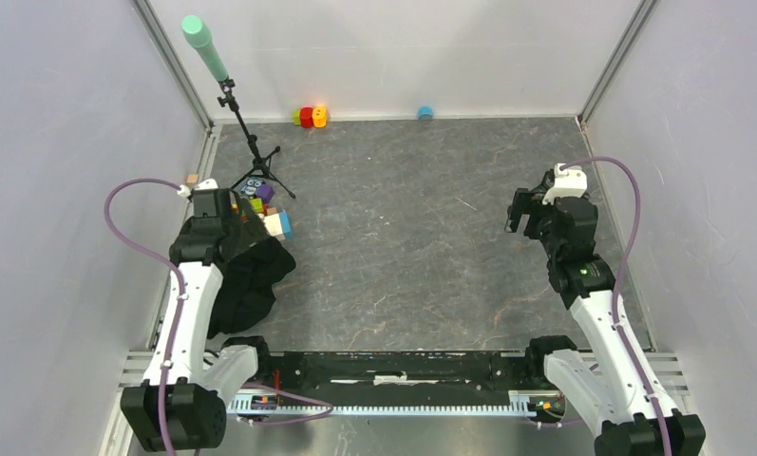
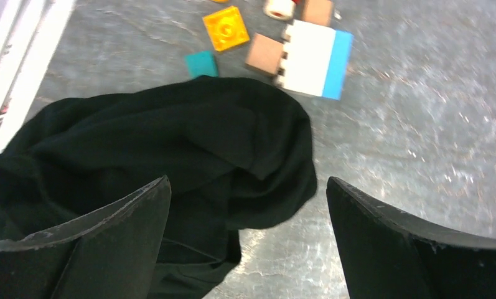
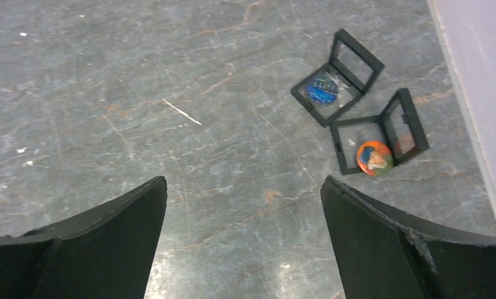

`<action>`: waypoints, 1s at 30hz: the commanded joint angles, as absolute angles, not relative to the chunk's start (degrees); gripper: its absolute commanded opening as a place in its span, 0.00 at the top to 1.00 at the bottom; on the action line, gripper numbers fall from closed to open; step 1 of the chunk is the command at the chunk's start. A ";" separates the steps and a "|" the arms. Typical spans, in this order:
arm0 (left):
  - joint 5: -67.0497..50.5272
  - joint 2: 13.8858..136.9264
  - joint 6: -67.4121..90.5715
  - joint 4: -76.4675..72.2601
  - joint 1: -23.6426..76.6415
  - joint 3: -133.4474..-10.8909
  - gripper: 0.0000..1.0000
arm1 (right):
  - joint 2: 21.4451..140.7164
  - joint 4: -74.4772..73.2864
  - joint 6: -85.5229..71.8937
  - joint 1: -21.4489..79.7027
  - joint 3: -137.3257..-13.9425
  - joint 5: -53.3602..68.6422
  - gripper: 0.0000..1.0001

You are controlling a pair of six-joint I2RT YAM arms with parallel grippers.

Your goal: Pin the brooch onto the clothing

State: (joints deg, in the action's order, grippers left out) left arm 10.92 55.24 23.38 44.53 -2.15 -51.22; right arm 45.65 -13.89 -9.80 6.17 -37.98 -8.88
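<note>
The left arm (image 1: 189, 306) and right arm (image 1: 612, 325) have white shells, black joints and black bases. A mauve cable (image 1: 144, 180) loops to each white wrist block (image 1: 569, 182). The jaws are matte black wedges, scuffed along their edges.

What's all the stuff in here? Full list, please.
clothing: one, black, bunched at left
toy blocks: several, white-blue, yellow, teal, brown, just beyond the clothing
display cases: two, black, open, far right
brooches: two, blue inside one case, orange at the other's edge
microphone stand: one, black with green head, back left
small toys: cluster, red-yellow-green, far back
blue object: one, far back
left gripper: one, black, open, above the clothing
right gripper: one, black, open, short of the cases
</note>
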 commanded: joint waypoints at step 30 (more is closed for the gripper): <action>-23.05 40.06 26.90 42.09 -22.21 -52.41 0.98 | 43.74 -16.17 -11.12 6.22 -39.41 9.68 0.02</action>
State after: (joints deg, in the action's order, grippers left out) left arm -14.72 42.65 34.09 40.60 -22.72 -39.88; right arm 44.36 -16.86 -11.94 6.17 -37.89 4.80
